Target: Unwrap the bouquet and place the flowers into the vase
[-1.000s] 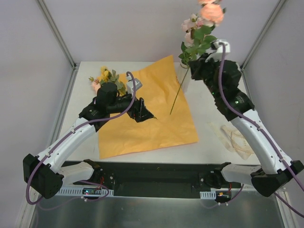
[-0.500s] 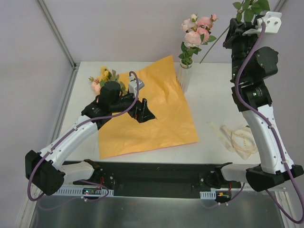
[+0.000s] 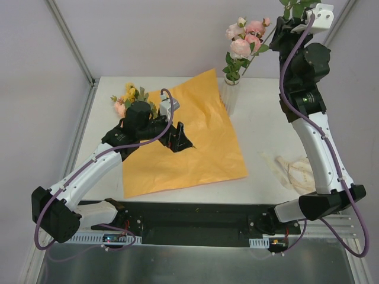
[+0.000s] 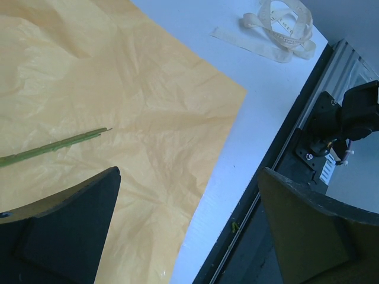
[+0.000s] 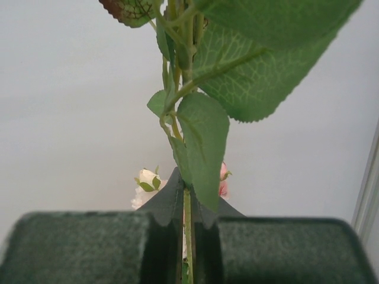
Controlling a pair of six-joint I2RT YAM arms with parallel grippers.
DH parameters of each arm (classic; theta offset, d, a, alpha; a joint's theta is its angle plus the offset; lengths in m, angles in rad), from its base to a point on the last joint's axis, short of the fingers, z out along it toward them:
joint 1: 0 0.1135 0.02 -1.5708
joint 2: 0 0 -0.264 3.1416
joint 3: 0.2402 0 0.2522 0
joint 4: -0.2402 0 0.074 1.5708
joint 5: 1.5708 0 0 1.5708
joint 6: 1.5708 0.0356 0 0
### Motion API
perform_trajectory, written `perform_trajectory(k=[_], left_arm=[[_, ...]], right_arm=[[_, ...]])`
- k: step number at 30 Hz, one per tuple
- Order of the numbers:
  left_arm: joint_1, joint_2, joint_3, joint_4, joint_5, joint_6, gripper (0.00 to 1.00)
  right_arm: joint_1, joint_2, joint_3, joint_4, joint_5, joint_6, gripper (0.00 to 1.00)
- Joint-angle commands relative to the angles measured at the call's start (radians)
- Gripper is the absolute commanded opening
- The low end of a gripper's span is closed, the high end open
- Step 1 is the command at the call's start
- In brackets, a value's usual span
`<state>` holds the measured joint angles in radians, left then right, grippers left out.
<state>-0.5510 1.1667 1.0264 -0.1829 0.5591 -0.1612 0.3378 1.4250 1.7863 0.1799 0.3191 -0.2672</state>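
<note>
The bouquet lies undone: its orange paper [image 3: 195, 136] is spread flat on the table. Yellow and pink flowers [image 3: 131, 97] lie at the paper's back left corner. The white ribbed vase [image 3: 230, 96] stands beside the paper's right edge with pink roses [image 3: 246, 35] in it. My right gripper [image 3: 282, 26] is raised high at the back right, shut on a leafy flower stem [image 5: 188, 204] whose lower end slants toward the roses [image 5: 145, 183]. My left gripper [image 3: 179, 141] hovers open over the paper [image 4: 130, 89], near a green stem end [image 4: 56, 147], with nothing between its fingers [image 4: 59, 231].
The cream ribbon [image 3: 296, 171] lies loose on the table at the right, also at the top of the left wrist view [image 4: 278, 26]. The table's near edge and black rail [image 4: 331, 136] run just beyond the paper. Frame posts stand at the back corners.
My right arm lifted the flower from beside the vase to high at the back right, then leaned left toward the vase. My left gripper opened wider in place.
</note>
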Motion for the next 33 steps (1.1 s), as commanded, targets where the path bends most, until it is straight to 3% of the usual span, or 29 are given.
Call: perform_trajectory(k=[1,33], left_arm=[[-0.009,-0.010,0.043,-0.007,-0.021,0.025,0.99],[-0.007,0.016,0.046,-0.010,-0.013,0.011,0.99]], right_arm=[[-0.003,0.000,0.047,0.084,-0.038,0.032,0.01],[-0.006,0.140,-0.036,0.063,-0.057,0.020,0.01]])
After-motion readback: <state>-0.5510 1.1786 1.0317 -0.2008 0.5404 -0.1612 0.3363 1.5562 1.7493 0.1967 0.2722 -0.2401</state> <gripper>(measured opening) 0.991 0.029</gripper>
